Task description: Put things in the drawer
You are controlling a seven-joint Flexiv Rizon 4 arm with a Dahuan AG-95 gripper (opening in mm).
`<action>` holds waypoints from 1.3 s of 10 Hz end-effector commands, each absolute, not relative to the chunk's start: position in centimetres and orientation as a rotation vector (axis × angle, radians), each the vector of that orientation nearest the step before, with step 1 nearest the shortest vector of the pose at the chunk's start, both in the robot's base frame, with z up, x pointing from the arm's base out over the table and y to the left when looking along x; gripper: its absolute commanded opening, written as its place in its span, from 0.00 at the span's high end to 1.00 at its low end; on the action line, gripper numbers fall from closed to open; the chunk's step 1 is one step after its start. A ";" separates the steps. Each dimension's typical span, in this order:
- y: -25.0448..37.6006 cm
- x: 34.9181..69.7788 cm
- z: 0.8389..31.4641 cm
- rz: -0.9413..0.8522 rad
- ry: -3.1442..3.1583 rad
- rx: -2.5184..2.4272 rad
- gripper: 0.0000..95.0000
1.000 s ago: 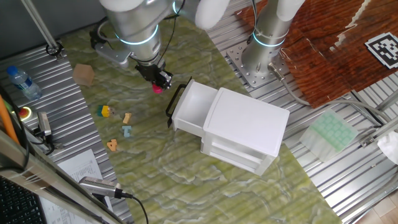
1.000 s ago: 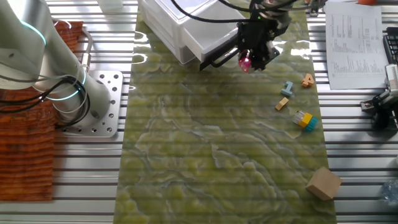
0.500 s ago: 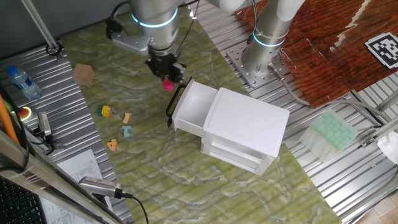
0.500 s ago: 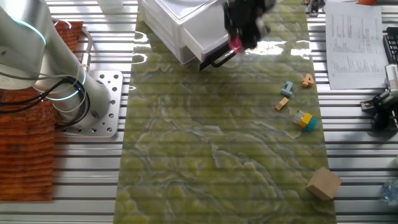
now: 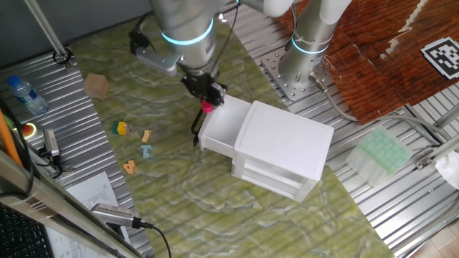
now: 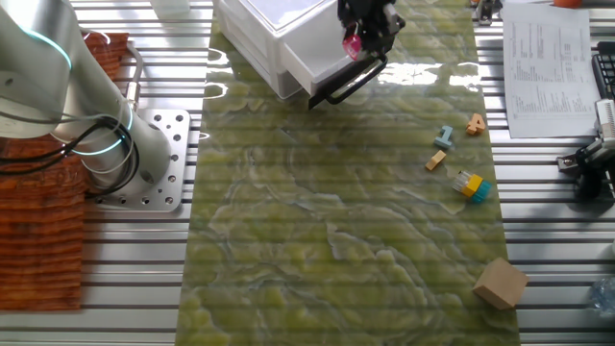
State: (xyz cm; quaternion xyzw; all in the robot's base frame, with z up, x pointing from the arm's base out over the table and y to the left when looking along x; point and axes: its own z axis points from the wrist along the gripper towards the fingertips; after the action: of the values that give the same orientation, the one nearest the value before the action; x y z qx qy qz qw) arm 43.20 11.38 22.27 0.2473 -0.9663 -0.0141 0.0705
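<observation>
- Pinching a tiny magenta-pink toy piece between the black fingers of the two-finger gripper, right over the front edge of the shallow white rectangular drawer; also seen in the other fixed view, gripper with the magenta piece at its tip.
- Standing pulled out from the white boxy plastic cabinet, drawer open, black loop handle at its 9 o'clock end in one fixed view; handle toward 5 o'clock of the drawer in the other.
- Cannot tell whether the magenta piece hangs above the drawer's inside or above its front wall by the handle.
- Lying loose on the green mottled mat, well apart from the drawer at about its 9 o'clock: small yellow toy piece, tan piece just beside it, pale blue piece below that, orange piece lowest.
- Seen in the other view as orange piece, pale blue piece, tan piece and yellow piece, which carries a bit of blue.
- Resting near the mat's edge, away from the toys: tan wooden cube, at 5 o'clock of the mat in the other view.
- Lying off the mat on the ribbed metal table: clear plastic water bottle with a blue cap.
</observation>
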 end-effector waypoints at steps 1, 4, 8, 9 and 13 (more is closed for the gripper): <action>14.0 42.1 21.1 -0.049 -2.943 0.560 1.00; 14.3 41.9 21.2 -0.085 -2.933 0.504 1.00; 14.3 41.9 21.1 -0.181 -2.910 0.410 1.00; 14.3 41.9 21.1 -0.206 -2.902 0.372 1.00; 14.3 41.9 21.1 -0.365 -2.883 0.306 0.60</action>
State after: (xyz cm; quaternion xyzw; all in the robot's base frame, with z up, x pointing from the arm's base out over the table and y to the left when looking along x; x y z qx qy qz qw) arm 41.94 14.27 21.15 0.1058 -0.9811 -0.1192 0.1096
